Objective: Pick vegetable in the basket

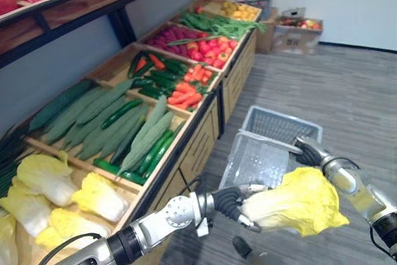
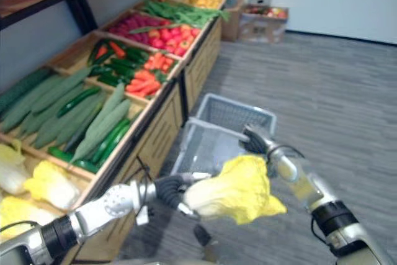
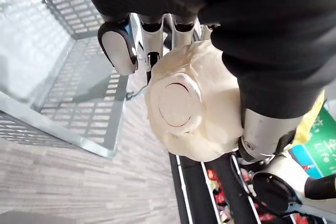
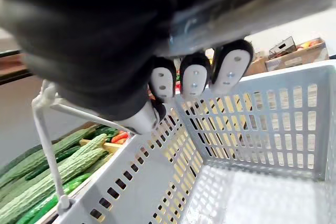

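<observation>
My left hand (image 1: 239, 206) is shut on a napa cabbage (image 1: 298, 202) with yellow leaves and a white base (image 3: 184, 103); its fingers (image 3: 118, 45) curl round the stem end. The cabbage hangs above the floor, just on my side of a grey plastic basket (image 1: 273, 138). The basket (image 3: 52, 51) has nothing in it and is held up by my right hand (image 1: 308, 151), which is shut on its handle. In the right wrist view those fingers (image 4: 194, 80) curl round the handle, with the meshed basket wall (image 4: 262, 124) beyond them.
A wooden produce stand runs along my left: more napa cabbages (image 1: 46, 178), cucumbers and gourds (image 1: 118, 122), carrots (image 1: 189, 88), red peppers (image 1: 211, 48). An upper shelf (image 1: 74, 1) overhangs it. Cardboard boxes (image 1: 298, 32) stand by the far wall. Grey floor (image 1: 347, 91) lies to the right.
</observation>
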Controlling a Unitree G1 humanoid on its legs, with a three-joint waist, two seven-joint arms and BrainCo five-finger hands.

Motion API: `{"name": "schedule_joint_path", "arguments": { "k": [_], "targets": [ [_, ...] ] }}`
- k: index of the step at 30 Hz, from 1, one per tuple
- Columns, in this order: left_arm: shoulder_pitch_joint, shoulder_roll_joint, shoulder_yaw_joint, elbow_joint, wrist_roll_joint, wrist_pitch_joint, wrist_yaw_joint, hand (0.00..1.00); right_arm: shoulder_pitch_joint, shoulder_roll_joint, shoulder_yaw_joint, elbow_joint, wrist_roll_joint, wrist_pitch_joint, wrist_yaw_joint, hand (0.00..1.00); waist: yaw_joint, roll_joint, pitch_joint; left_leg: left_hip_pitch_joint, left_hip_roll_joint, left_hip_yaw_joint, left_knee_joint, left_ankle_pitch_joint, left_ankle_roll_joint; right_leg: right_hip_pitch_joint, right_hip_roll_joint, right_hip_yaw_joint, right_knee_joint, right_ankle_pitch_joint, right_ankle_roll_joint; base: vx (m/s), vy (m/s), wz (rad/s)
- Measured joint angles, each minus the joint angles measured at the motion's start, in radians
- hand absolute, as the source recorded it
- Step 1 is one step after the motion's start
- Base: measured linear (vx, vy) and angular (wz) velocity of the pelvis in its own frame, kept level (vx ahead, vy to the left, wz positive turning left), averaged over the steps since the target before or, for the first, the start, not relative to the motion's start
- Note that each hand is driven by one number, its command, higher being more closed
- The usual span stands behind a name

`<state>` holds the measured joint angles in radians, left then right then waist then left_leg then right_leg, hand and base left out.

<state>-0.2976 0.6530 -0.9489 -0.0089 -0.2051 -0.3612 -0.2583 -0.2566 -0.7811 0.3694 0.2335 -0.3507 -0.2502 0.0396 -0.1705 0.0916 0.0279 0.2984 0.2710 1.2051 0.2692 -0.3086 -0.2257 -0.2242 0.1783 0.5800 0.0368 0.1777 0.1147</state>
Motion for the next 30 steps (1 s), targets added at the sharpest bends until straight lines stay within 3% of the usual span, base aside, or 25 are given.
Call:
{"name": "schedule_joint_path", "arguments": {
  "k": [6, 18, 19, 26, 30],
  "targets": [
    [-0.055, -0.064, -0.018, 0.123, 0.168, -0.001, 0.023, 1.0, -0.05, -0.025, 0.081, -0.036, 0.0, -0.011, 0.019, 1.0, -0.012, -0.002, -0.008, 0.008, -0.003, 0.023, 0.001, 0.0, 0.0, -0.002, 0.01, 0.027, 0.0, 0.007, 0.003, 0.01, 0.007, -0.13],
    [-0.097, -0.262, 0.016, 0.435, 0.496, -0.002, 0.1, 1.0, -0.101, -0.03, 0.244, -0.126, 0.014, -0.048, 0.08, 1.0, -0.023, -0.023, -0.015, 0.037, -0.002, 0.078, 0.013, -0.008, -0.007, 0.001, 0.029, 0.062, -0.008, 0.003, 0.004, 0.01, -0.001, -0.12],
    [-0.101, -0.272, 0.018, 0.454, 0.514, -0.002, 0.109, 0.0, -0.106, -0.03, 0.253, -0.126, 0.015, -0.047, 0.082, 1.0, -0.022, -0.023, -0.014, 0.037, -0.002, 0.079, 0.013, -0.008, -0.007, 0.0, 0.029, 0.062, -0.009, 0.005, 0.005, 0.03, -0.013, -0.02],
    [-0.115, -0.348, 0.095, 0.596, 0.665, 0.023, 0.204, 0.0, -0.133, -0.029, 0.268, -0.126, 0.044, -0.047, 0.098, 1.0, -0.021, -0.027, -0.011, 0.043, -0.002, 0.094, 0.012, -0.008, -0.006, 0.002, 0.031, 0.066, -0.013, 0.007, 0.002, 0.02, -0.011, -0.02],
    [-0.139, -0.367, 0.097, 0.626, 0.703, 0.023, 0.21, 0.0, -0.134, -0.023, 0.269, -0.128, 0.049, -0.047, 0.11, 1.0, -0.017, -0.032, -0.009, 0.044, -0.002, 0.095, 0.01, -0.008, -0.006, 0.004, 0.031, 0.065, -0.015, 0.006, 0.002, 0.0, -0.016, 0.0]
  ]
}}
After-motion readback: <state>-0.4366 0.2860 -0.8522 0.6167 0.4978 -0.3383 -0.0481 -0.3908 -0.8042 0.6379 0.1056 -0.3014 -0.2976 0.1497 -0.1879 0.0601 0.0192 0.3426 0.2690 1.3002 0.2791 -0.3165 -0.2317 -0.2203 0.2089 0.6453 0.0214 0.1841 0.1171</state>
